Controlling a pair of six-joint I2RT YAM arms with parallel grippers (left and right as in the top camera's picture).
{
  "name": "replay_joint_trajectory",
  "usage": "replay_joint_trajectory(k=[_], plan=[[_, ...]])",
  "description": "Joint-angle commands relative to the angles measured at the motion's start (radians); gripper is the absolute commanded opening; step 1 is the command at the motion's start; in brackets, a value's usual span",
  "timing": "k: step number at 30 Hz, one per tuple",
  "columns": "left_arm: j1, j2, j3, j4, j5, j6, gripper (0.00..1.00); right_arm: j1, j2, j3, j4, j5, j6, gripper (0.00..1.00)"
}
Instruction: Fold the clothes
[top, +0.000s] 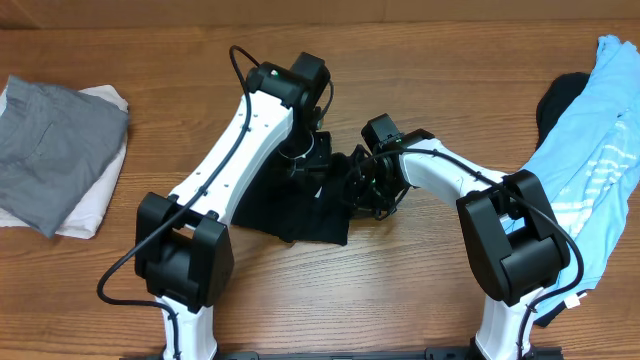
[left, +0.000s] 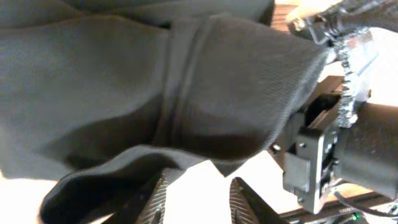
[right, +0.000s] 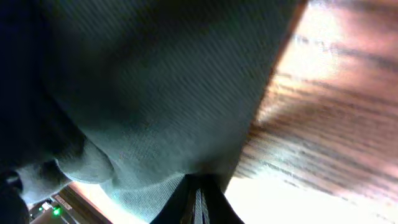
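Your right claw (right: 199, 200) pinches the black shirt (right: 155, 93) by its edge, holding it raised for folding; your left claw (left: 199, 199) sits partly open above it.

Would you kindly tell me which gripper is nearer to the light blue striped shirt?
Right. The right gripper is at the black shirt's right side, well short of the light blue striped shirt; the left gripper is farther left, also at the black shirt.
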Motion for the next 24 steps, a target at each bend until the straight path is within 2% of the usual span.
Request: replay_joint_trajectory(k=[1,8,10,12,15,24], plan=[[0.092,-0.057,0.072,-0.028,0.009,0.067,0.36,-0.015,0.006,0.024,-0.038,0.018,0.0,0.08],[0.282,-0.115,0.104,-0.021,-0.068,0.065,0.41,-0.067,-0.082,0.13,-0.188,0.063,-0.051,0.11],[0.32,-0.111,0.085,-0.007,-0.088,0.066,0.46,-0.067,-0.127,0.151,-0.207,0.062,-0.074,0.13],[0.347,-0.104,0.059,0.01,-0.088,0.066,0.47,-0.062,-0.171,0.162,-0.205,0.054,-0.08,0.21],[0.364,-0.086,0.018,0.026,-0.069,0.066,0.47,-0.049,-0.196,0.165,-0.179,0.031,-0.08,0.37],[0.328,-0.027,-0.03,0.048,-0.053,0.066,0.46,0.002,-0.135,0.164,-0.146,0.075,-0.079,0.43]])
